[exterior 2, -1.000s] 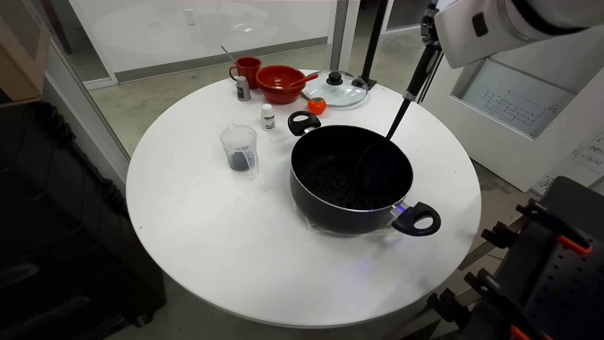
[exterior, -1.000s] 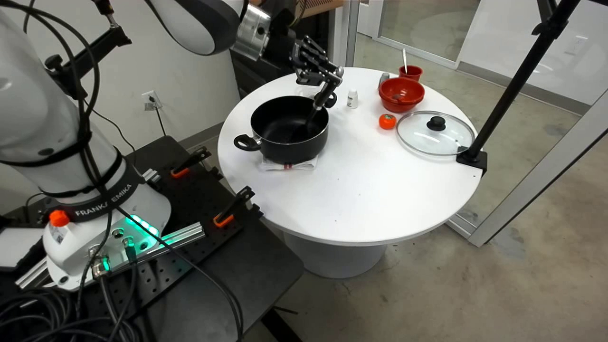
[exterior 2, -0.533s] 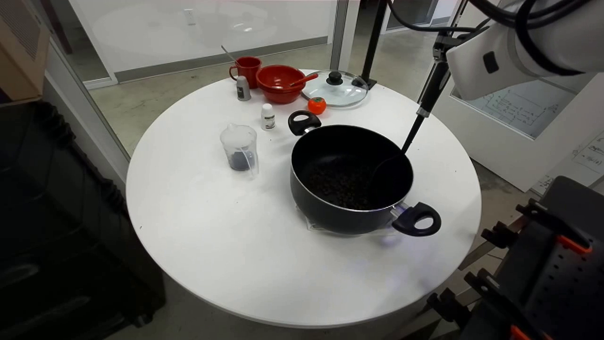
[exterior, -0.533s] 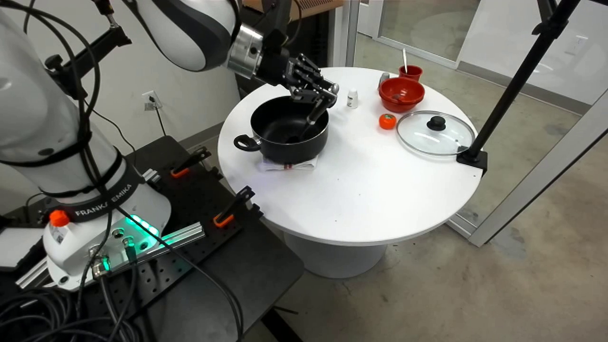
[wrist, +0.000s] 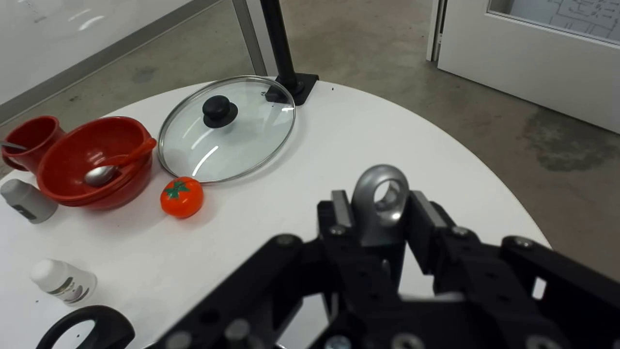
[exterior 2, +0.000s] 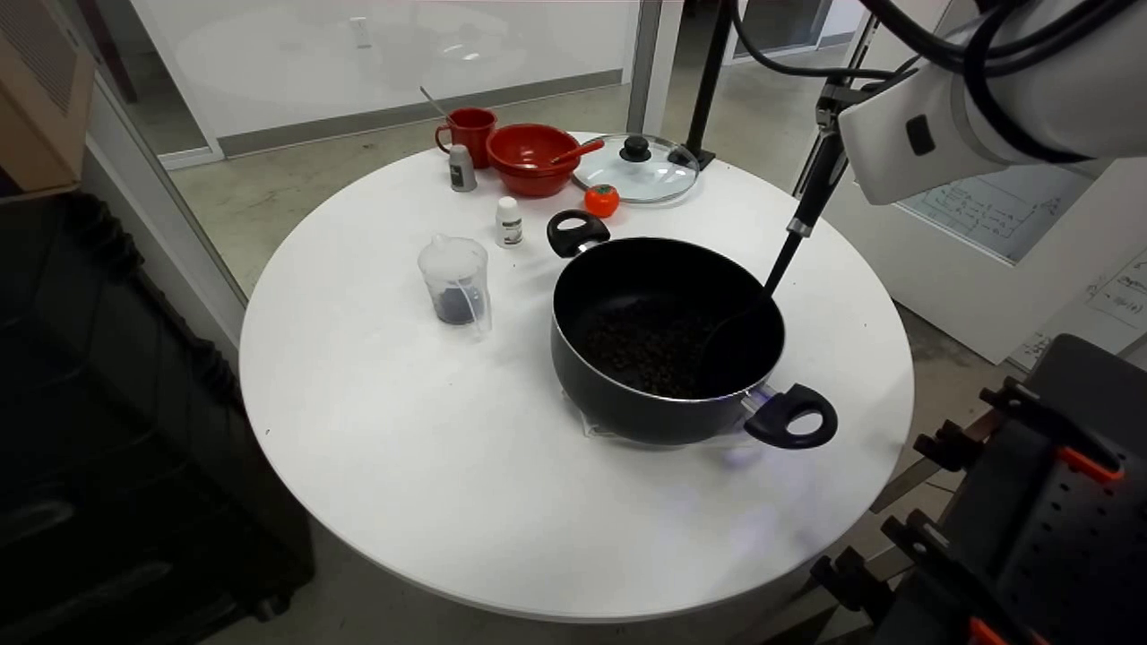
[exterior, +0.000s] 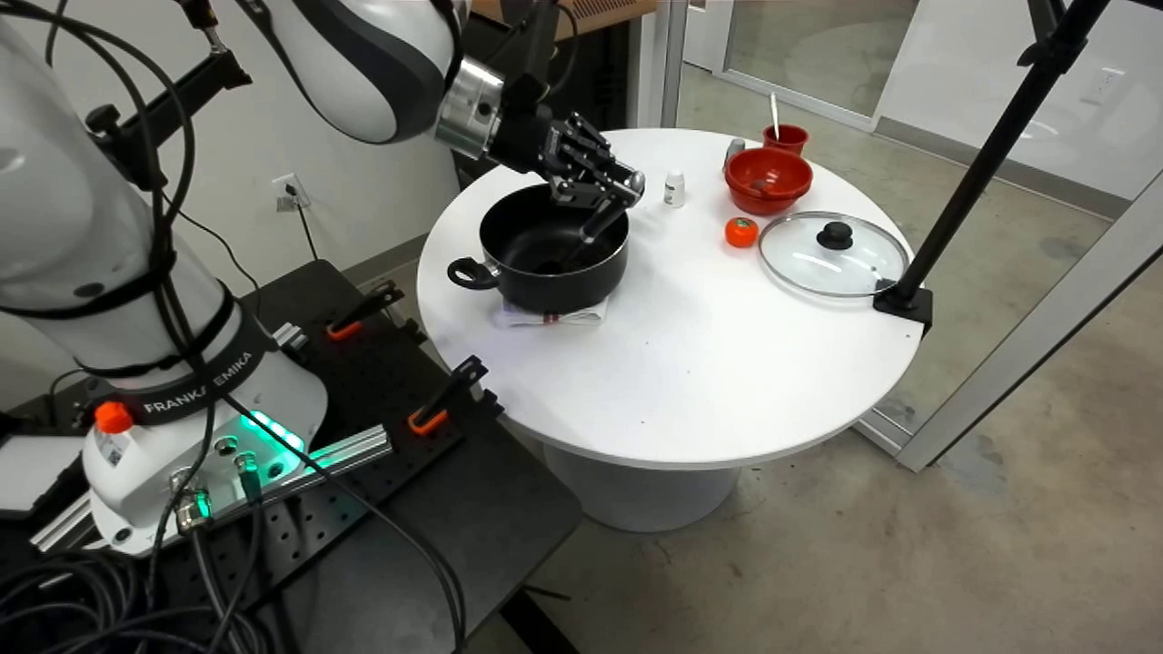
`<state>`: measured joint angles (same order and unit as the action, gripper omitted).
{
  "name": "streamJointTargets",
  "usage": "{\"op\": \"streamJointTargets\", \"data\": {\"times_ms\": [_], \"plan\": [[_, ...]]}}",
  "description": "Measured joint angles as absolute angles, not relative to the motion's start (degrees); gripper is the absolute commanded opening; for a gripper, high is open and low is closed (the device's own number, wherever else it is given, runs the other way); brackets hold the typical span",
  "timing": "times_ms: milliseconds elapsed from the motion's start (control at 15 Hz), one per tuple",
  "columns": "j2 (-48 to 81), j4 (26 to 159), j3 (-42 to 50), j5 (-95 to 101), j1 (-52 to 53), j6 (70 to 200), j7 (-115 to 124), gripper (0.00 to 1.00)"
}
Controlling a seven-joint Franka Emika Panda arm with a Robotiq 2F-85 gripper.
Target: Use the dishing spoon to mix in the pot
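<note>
The black pot (exterior: 556,292) stands on a folded cloth on the round white table; it also shows in an exterior view (exterior 2: 618,394) with small dark pieces in its bottom. In the wrist view only a pot handle (wrist: 109,322) shows clearly. The dishing spoon (exterior 2: 781,264) is black with a metal hanging ring. It leans tilted over the pot's rim, its lower end inside the pot and hard to make out against the dark interior. My gripper (wrist: 380,208) is shut on the top of the spoon's handle, just below the ring (wrist: 362,208), above the pot's rim.
A glass lid (exterior: 834,259), a tomato (exterior 2: 601,201), red bowls (exterior 2: 535,179), a red mug (exterior 2: 472,134), a grey shaker (exterior 2: 461,168) and a white bottle (exterior 2: 509,224) stand on the table. A clear measuring cup (exterior 2: 455,282) stands beside the pot. A black pole (exterior: 990,163) is clamped to the edge.
My gripper has come down and back toward the robot base with the spoon in it. The spoon's shaft has shifted across the pot toward its rim. The pot has not moved.
</note>
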<state>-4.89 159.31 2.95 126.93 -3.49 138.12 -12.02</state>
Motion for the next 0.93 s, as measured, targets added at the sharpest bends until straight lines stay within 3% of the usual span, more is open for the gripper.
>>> {"op": "streamJointTargets", "data": {"times_ms": [933], "plan": [[-1.49,159.28,-2.11,130.73,2.14,133.34,6.13,0.08]]}}
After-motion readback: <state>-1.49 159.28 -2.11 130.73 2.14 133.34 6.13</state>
